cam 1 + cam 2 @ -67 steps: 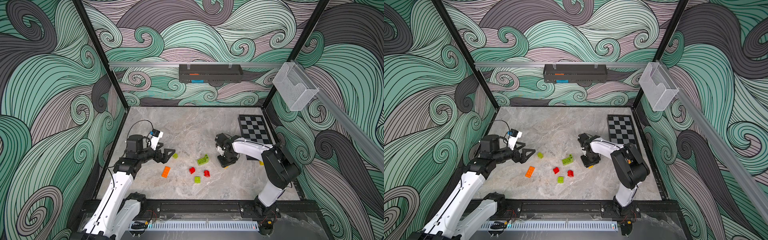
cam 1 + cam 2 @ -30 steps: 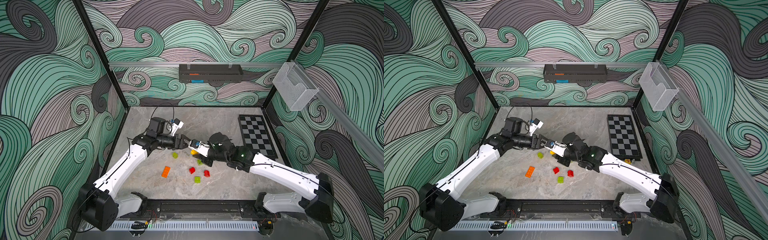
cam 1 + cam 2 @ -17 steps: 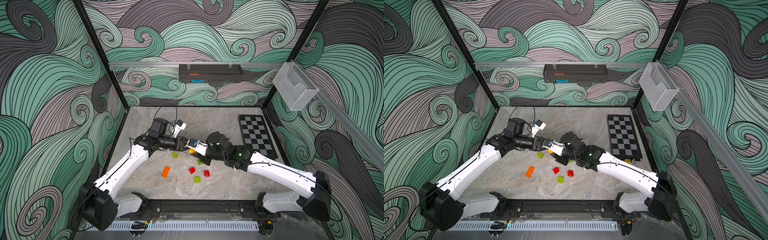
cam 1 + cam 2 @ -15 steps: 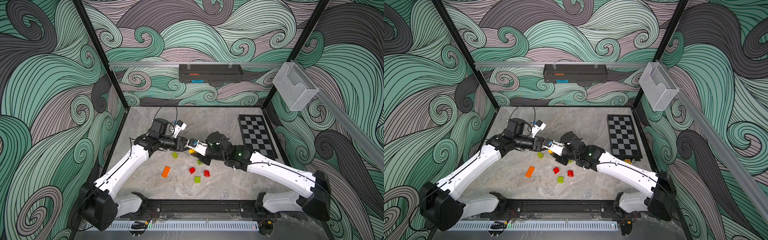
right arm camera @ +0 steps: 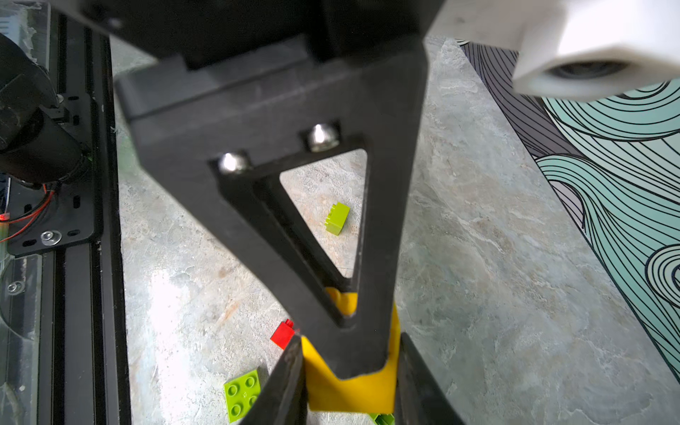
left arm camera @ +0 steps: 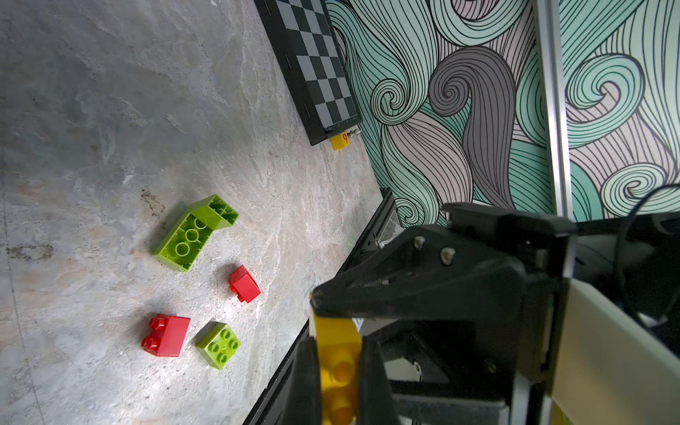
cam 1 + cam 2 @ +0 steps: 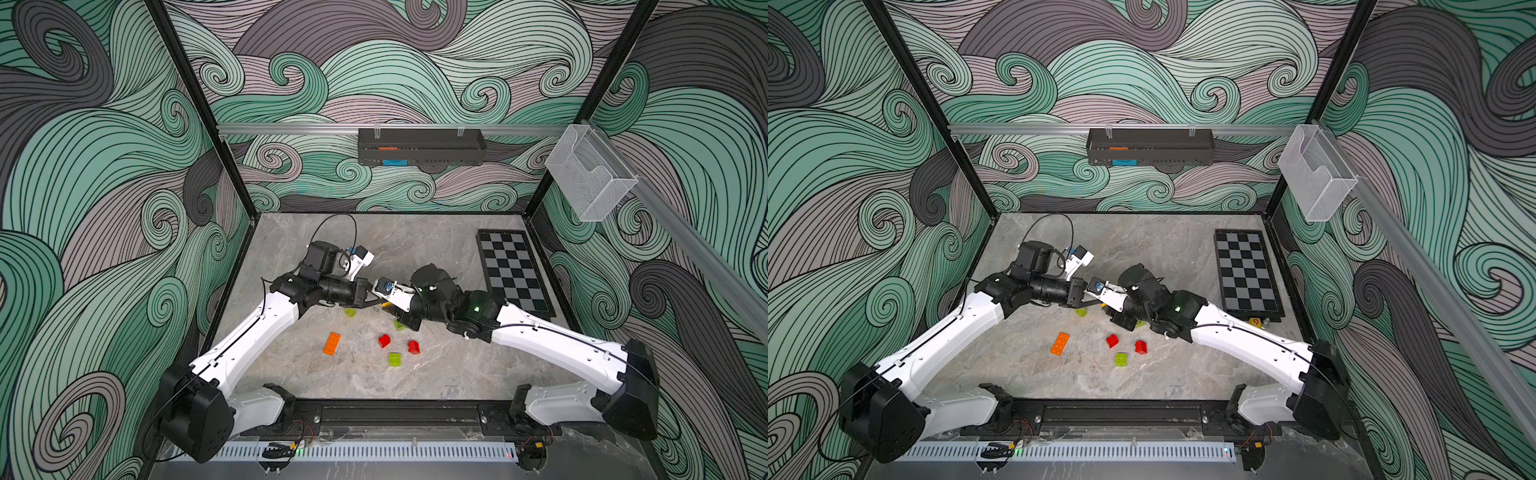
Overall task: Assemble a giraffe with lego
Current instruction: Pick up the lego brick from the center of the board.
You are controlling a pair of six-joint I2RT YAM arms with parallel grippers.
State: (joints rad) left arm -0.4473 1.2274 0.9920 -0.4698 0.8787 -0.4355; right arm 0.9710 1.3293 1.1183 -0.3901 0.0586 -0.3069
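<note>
The only writing I can make out is on a little yellow tag at the near corner of the chequered board: a single red digit, 9 or 6, I cannot tell which. Any marks on the brick studs are too small to read.

The two arms meet nose to nose above the middle of the desk. The left tool is clamped tight on the yellow brick, studs facing its wrist camera. The right tool grips the same brick from the other end, its jaws only narrowly apart, the width of the brick. In a top view the yellow brick shows as a sliver between them, held clear of the desk.

The rest of the lego lies loose and apart below:
- The orange brick is flat towards the left arm's side.
- Two red bricks are near the middle.
- A small lime brick sits just in front of them.
- Another lime brick lies under the left forearm.
- The long lime brick rests with its hollow underside showing.

In both top views the right wrist hides most of that long brick. From the right wrist, a left finger blocks much of the desk.

On the back wall hangs a black tray with something orange and something blue in it. A clear holder is fixed to the right rail.
</note>
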